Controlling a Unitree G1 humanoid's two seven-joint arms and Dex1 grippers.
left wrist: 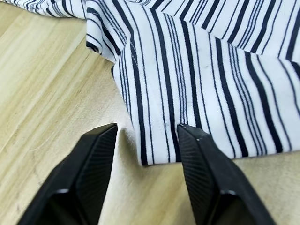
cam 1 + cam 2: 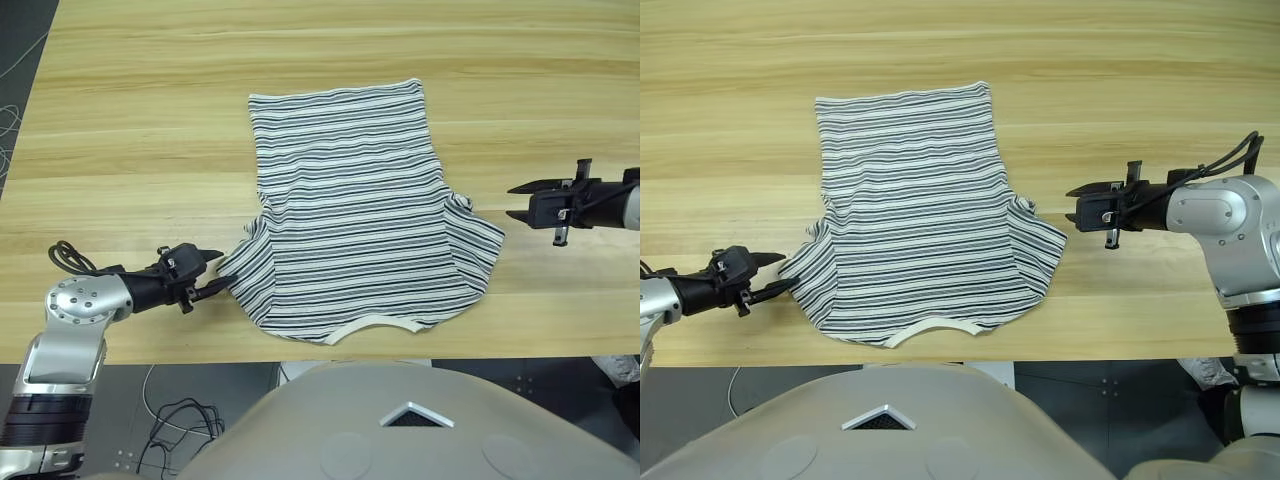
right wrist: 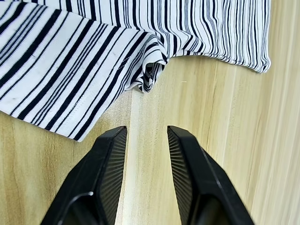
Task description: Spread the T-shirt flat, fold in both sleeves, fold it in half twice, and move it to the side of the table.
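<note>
1. A striped T-shirt lies nearly flat on a wooden table, and bare wood shows on every side of it. Its collar is on the robot's side and its bottom hem is on the far side.
2. The 2 sleeves stick out from the T-shirt's body, unfolded. The left sleeve lies fairly smooth. The right sleeve is bunched where it joins the body.
3. The left gripper sits low at the outer edge of the T-shirt's left sleeve. Its jaws are partly open, and the sleeve's hem lies between them, not yet pinched.
4. The right gripper hangs just beyond the T-shirt's right sleeve, apart from the cloth. Its jaws are moderately open and hold nothing.
5. Judgement: spreading looks almost done, and the step in hand is the first sleeve fold, on the T-shirt's left side.
6. Judgement: the next move calls for the left jaws to close on the sleeve hem, lift it slightly and lay it inward across the T-shirt's chest. The body must not be dragged along. The bunched right sleeve will likely need smoothing first.
</note>
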